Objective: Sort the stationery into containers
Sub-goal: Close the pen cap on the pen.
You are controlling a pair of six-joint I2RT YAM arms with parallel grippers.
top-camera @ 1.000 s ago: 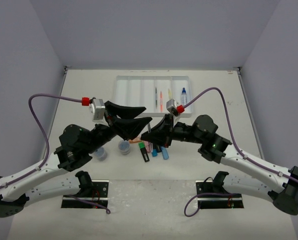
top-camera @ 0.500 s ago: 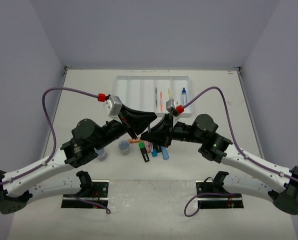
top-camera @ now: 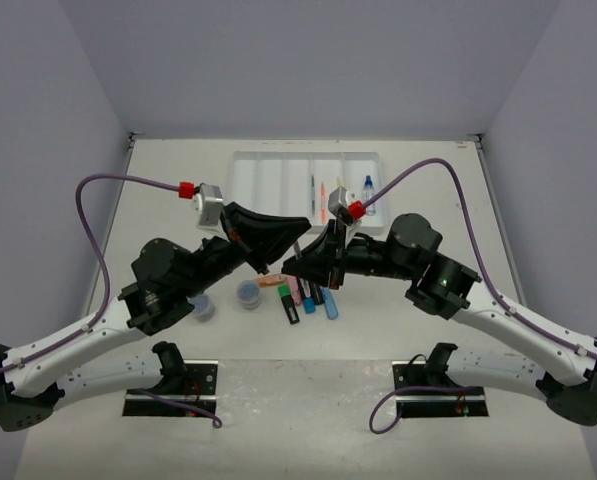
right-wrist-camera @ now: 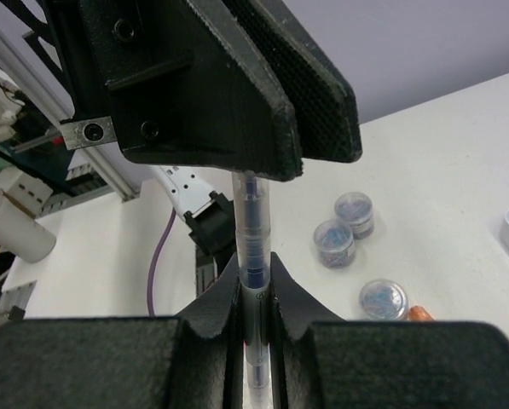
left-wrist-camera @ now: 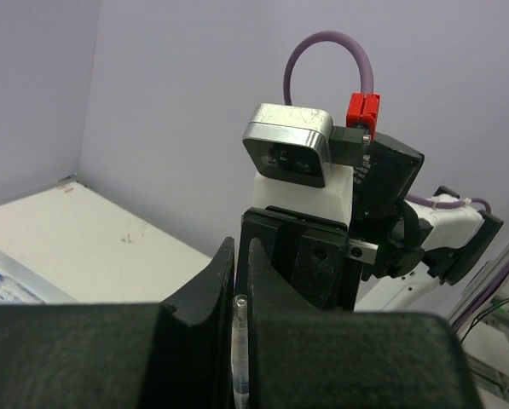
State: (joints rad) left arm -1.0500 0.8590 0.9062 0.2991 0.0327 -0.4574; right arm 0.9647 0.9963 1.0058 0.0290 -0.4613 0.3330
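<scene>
Left gripper pinched tight on thin pen. Right gripper clamped on same pen, lower down. Both raised on near side of tray.

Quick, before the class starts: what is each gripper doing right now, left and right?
Left gripper: closed on the thin pen.
Right gripper: closed on the same pen, further along its barrel.
</scene>
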